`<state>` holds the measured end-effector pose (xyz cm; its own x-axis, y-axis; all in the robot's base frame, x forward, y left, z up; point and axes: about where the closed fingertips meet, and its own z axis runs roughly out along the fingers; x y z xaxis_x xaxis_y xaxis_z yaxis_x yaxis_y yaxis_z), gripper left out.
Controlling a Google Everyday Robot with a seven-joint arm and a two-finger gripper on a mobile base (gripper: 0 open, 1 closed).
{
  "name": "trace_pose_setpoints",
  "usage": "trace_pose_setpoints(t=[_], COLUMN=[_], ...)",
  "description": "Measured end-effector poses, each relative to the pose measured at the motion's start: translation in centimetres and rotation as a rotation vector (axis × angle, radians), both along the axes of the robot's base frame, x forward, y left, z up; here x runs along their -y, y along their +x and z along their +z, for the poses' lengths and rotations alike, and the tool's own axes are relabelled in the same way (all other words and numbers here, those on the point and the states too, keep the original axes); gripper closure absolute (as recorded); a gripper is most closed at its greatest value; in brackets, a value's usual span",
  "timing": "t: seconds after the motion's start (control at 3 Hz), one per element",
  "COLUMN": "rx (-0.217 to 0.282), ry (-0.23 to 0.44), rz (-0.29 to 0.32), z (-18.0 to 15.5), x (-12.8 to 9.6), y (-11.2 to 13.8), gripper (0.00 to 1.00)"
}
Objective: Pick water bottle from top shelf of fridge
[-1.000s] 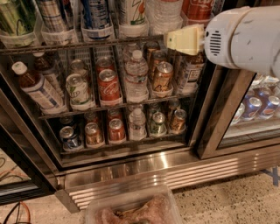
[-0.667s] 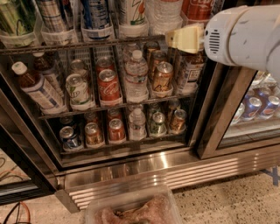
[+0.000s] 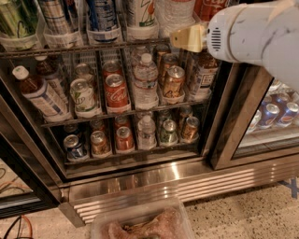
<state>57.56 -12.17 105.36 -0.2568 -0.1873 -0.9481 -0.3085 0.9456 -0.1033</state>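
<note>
Edged slightly left since the earlier view: the gripper (image 3: 187, 38), tan, on a white arm (image 3: 254, 32) reaching in from the right. Open or shut: cannot tell. Along the top shelf (image 3: 70, 49) of the fridge (image 3: 140, 179), from the left: a green bottle (image 3: 14, 18), tall cans (image 3: 100, 14) in clear holders, then the water bottle (image 3: 175, 11), upright and ribbed. Gripper just before its lower right side; contact unclear. Farther right, blue cans (image 3: 280, 112) behind a neighbouring glass door.
</note>
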Motion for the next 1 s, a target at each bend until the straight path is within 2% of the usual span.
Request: trace_pose_setpoints(t=[0.67, 1.0], rx=[0.034, 0.053], ry=[0.010, 0.010], rz=[0.048, 0.049], z=[1.8, 2.6], x=[-2.5, -2.7], y=[0.9, 1.7], gripper=[0.22, 0.23])
